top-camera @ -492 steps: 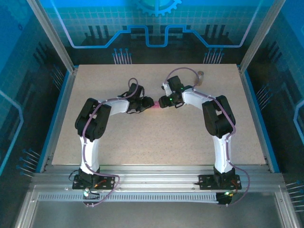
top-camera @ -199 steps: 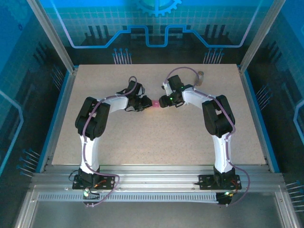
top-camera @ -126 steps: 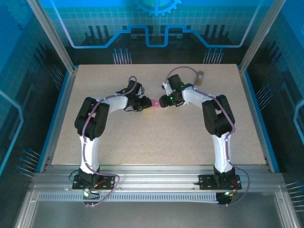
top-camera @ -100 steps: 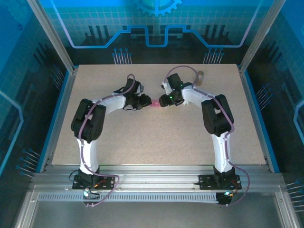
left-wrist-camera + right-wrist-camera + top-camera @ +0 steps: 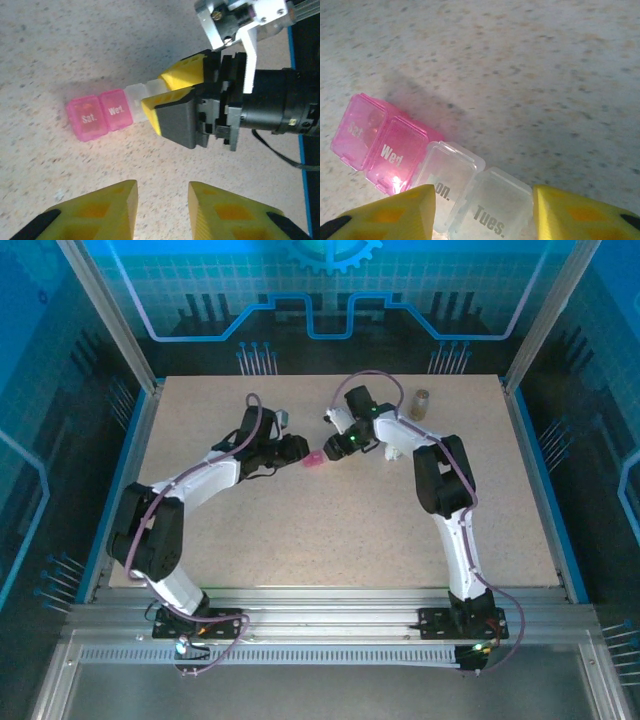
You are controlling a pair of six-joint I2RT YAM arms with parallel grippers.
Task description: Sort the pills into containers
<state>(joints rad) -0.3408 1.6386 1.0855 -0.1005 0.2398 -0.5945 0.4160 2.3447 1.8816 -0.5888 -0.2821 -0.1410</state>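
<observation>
Top view, organizer: the pill organizer (image 5: 315,460) lies on the table (image 5: 330,540) at the far middle. The brownish vial (image 5: 421,403) stands well apart from it, near the far right edge.
Top view, arms: my left gripper (image 5: 296,448) sits just left of the strip's pink end, and my right gripper (image 5: 338,445) is at its other end.
Left wrist, left gripper: my fingers stand a little apart with nothing between them, clear of the strip.
Left wrist, right gripper: its yellow fingers straddle the clear end, and the pink "Sat." and "Wed." cells stick out free.
Right wrist, grip: the "Mon." and "Tues." cells lie between my fingers. I cannot tell whether the pads are pressing or only flanking them.
Step in hand: probably pinning the strip with the right gripper so the left can open a lid.
Doing it well: I should squeeze the side walls low, never the lids, and keep the strip flat. The left should come to a pink lid's lip gently, because too hard a pinch could tilt the strip.
</observation>
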